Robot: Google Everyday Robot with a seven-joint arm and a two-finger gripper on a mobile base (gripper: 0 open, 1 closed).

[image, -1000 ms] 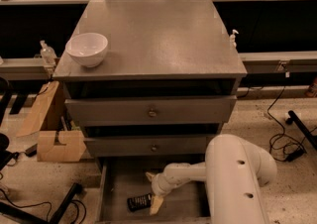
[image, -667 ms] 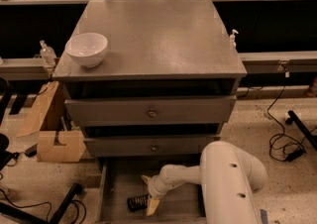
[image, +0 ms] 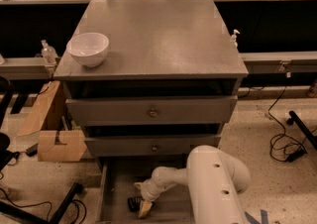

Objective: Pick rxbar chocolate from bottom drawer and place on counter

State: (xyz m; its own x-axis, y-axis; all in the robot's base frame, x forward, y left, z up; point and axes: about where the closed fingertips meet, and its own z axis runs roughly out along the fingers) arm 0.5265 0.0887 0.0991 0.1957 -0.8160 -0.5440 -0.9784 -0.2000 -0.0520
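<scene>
The bottom drawer (image: 116,188) is pulled open at the foot of the grey cabinet. The rxbar chocolate (image: 133,203) lies on its floor near the front, a small dark bar partly covered by my gripper. My gripper (image: 143,207) reaches down into the drawer on a white arm, its pale fingertips right at the bar's right end. The counter (image: 163,29) is the broad grey cabinet top above.
A white bowl (image: 88,48) stands on the counter's left front corner. Two closed drawer fronts with round knobs (image: 152,113) sit above the open drawer. Cardboard boxes (image: 54,136) stand on the floor to the left, and cables (image: 285,143) lie to the right.
My arm has moved left and down in the drawer, bringing the gripper from beside the bar onto its right end.
</scene>
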